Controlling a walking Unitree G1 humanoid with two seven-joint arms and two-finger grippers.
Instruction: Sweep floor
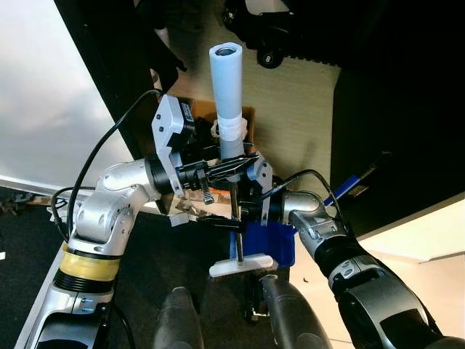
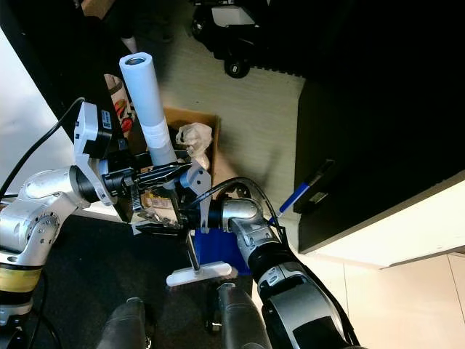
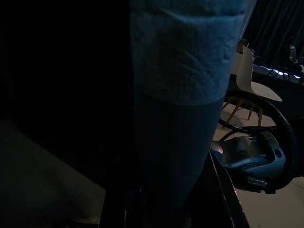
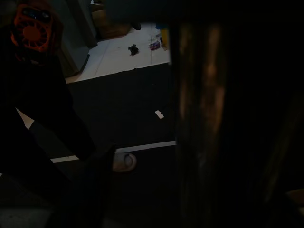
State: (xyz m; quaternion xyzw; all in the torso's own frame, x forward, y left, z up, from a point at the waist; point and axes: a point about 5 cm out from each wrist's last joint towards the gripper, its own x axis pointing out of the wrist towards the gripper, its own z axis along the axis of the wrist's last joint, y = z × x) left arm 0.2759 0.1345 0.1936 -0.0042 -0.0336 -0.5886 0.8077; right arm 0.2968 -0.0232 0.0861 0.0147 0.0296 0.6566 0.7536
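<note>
We're on the sweeping stroke itself, by our reading: both arms are up in front of us with the broom [image 1: 229, 109] held between them, its pale blue handle rising toward the head camera. The floor below is dark matting [image 1: 160, 254] nearest our feet and beige flooring [image 1: 298, 109] beyond.

Left gripper [image 1: 218, 171] sits high on the shaft, its black fingers pinched on the handle just under the white taped band [image 1: 231, 131]. In the left wrist view that wrapped handle [image 3: 180, 71] fills the middle, right up against the camera.

Right gripper [image 1: 236, 212] sits lower, just beneath the left one, its fingers pressed around the thin dark rod of the shaft. Down at the floor we see a white crossbar [image 1: 241, 265], which we take for the broom head, and a separate blue plastic bin behind it.

Next move, we judge, calls for both arms to swing together and drag the head across the matting, keeping it flat and low. A small white scrap [image 4: 159, 114] lies on the dark floor in the right wrist view, a likely target.
</note>
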